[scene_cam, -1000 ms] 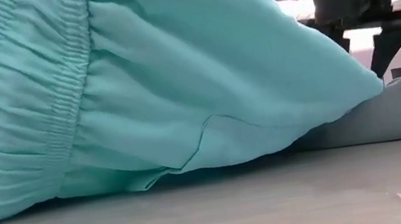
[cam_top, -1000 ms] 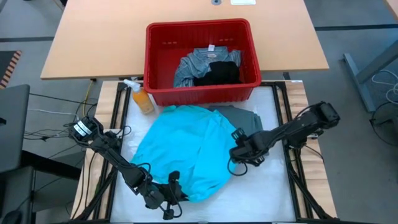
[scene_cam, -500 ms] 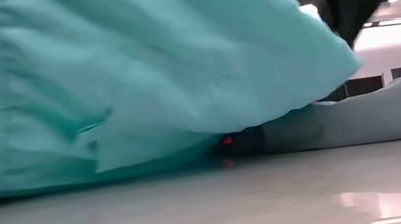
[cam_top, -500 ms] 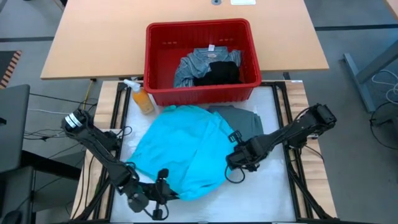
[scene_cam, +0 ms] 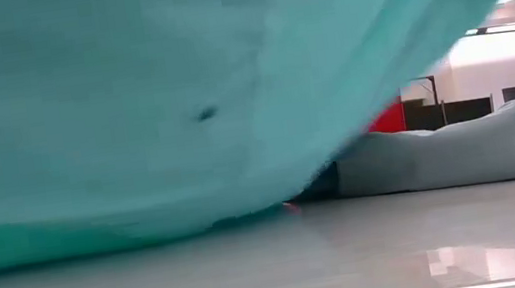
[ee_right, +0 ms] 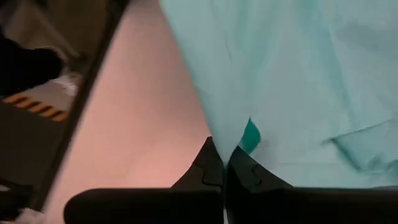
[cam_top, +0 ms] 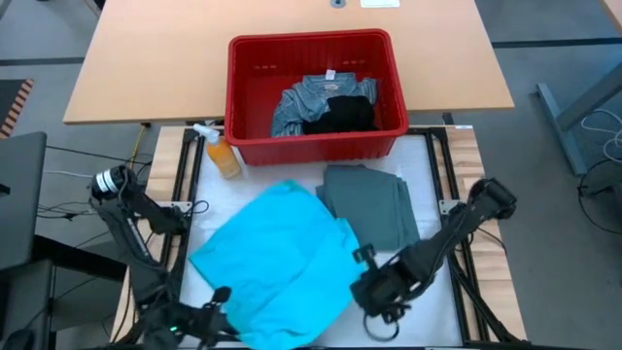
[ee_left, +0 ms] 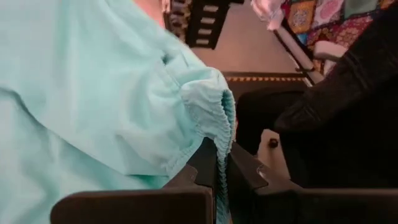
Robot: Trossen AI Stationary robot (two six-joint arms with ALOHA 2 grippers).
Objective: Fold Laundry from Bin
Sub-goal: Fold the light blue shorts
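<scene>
Both grips look thin. The left end effector (cam_top: pixel 209 321) is pinched shut on the bright turquoise soft garment's (cam_top: pixel 277 258) elastic hem at the tabletop's (cam_top: pixel 432 209) near edge, so a tug could slip it. The right end effector (cam_top: pixel 374 292) is clamped on its other edge. Beyond it, the folded grey-green garment (cam_top: pixel 369 206) could snag, and the red slotted plastic bin (cam_top: pixel 316 49) sits behind.

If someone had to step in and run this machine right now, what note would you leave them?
Left tool: shut on the bright turquoise garment, pinching its gathered hem at the table's near left edge.
Right tool: shut on the same garment's edge, near right.
The muted grey-green garment lies folded on the table, in front of the red slotted plastic bin.
The mottled blue-grey garment and the black garment are in the bin.
Done: one folded. Left: fold the turquoise one, then the two in the bin.
</scene>
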